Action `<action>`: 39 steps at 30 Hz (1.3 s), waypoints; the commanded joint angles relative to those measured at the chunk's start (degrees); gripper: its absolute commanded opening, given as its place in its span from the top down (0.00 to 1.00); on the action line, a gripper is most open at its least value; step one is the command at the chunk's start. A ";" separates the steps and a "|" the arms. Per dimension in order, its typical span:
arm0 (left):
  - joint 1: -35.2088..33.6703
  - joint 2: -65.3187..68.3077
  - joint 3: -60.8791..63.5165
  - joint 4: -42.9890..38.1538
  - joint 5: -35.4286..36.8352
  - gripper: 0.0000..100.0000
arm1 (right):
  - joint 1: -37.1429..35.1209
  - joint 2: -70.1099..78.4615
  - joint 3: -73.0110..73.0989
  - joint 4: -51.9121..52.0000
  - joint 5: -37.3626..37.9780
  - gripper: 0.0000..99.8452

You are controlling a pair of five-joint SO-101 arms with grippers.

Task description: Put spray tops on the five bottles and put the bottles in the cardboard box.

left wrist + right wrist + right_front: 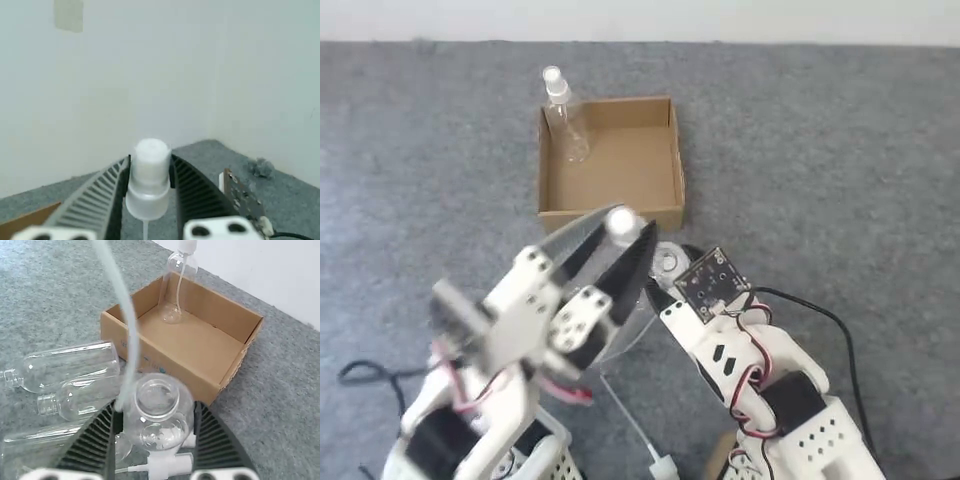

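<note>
Spray top (149,170) pinched in left gripper (149,161), above open bottle (157,415), which right gripper (156,409) clamps upright just in front of cardboard box (200,347). Risk: dip tube (129,335) appears to hang beside the mouth, not inside; lowering now could buckle it.

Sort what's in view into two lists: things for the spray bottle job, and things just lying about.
For the job: cardboard box; capped bottle standing in it; spray top in the left gripper; open bottle in the right gripper; uncapped bottles lying outside the box; loose spray top.
Just lying about: grey clump.
</note>
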 commanded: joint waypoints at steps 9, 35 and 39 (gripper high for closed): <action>-0.18 -10.64 1.19 1.14 -0.18 0.99 | 0.75 0.48 -0.79 -1.54 0.53 0.97; -0.18 -10.99 9.36 -12.31 -0.09 0.99 | -1.45 0.40 -0.70 -1.45 0.88 0.97; -0.18 -10.99 7.69 -12.31 -0.09 0.99 | -1.45 0.40 -0.70 -1.45 0.88 0.97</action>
